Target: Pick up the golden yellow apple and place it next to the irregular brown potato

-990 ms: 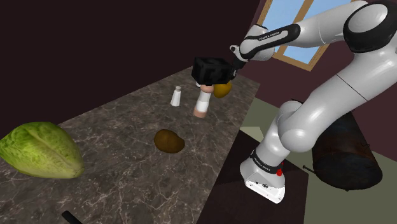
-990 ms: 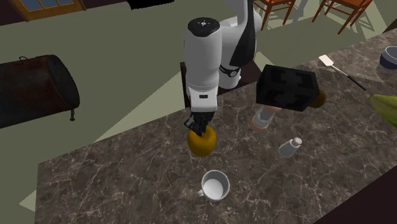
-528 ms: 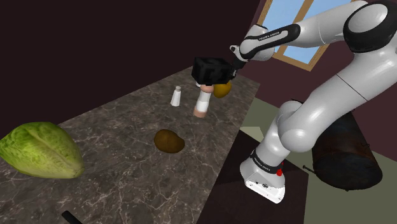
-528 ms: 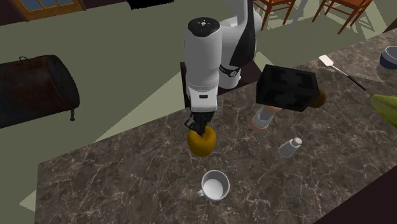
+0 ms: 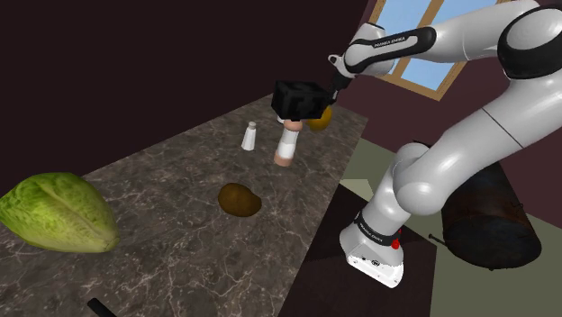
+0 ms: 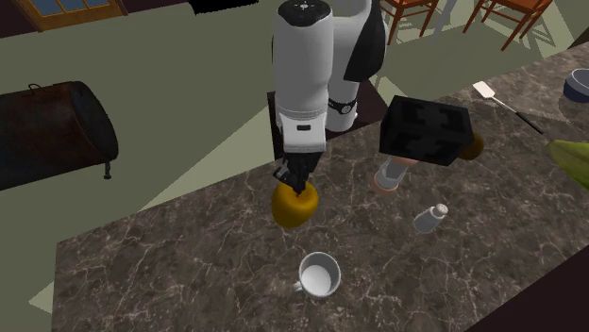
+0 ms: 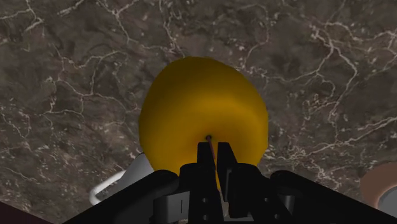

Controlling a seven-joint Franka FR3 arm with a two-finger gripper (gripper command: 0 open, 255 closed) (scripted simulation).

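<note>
Apple [image 6: 294, 207], golden yellow, pinched at its stem end by the black gripper [image 7: 213, 151], fingers drawn nearly together on it. Hangs below the white arm over the dark veined counter [image 6: 170, 273], near a white cup [image 6: 318, 275]. Is well apart from the brown potato [image 5: 240, 199], with a black box [image 5: 302, 97] above a pale cylinder [image 5: 286, 149] between them and a small shaker [image 5: 249, 136] close by that. Beyond the potato, toward the shoulder view's left, a green lettuce [image 5: 56, 212] on the same counter.
</note>
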